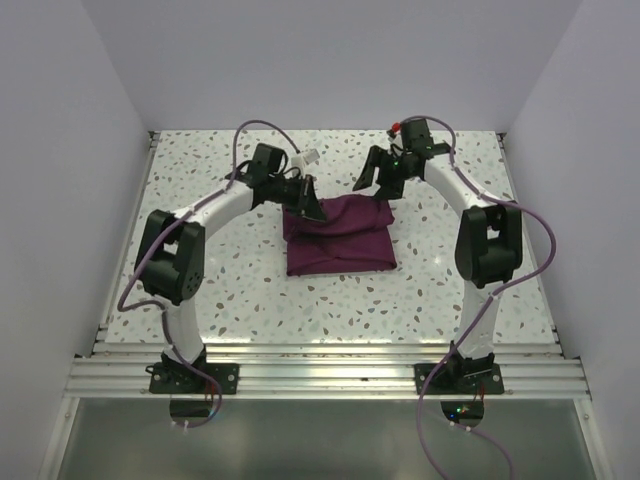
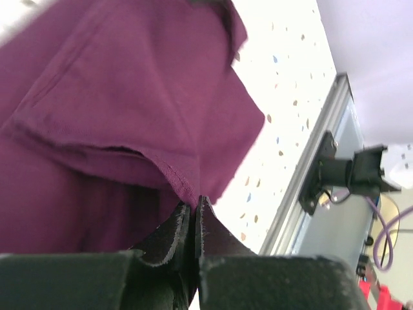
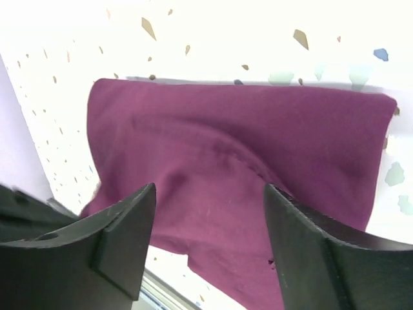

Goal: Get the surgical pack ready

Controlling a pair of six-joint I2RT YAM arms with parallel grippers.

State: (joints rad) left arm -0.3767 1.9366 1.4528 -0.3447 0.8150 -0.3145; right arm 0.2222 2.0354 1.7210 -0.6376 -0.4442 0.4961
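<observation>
Two fingers of your left gripper [image 2: 195,216] are pressed together on a hem of the plum cloth [image 1: 340,250]. The cloth lies folded mid-worktop [image 1: 200,290], nearer the far edge. Draw that hem out slowly and low, so the fold opens without dragging the whole bundle. Your right gripper [image 3: 208,200] hangs near the cloth's far right corner, jaws apart, holding nothing; it is likeliest to get in your way. The rail [image 1: 320,375] along the near edge sits well apart.

no text, label, brand, number or sign can be read in any of the three views, neither on the purple cloth [image 1: 338,238] nor on the speckled table [image 1: 200,210].
</observation>
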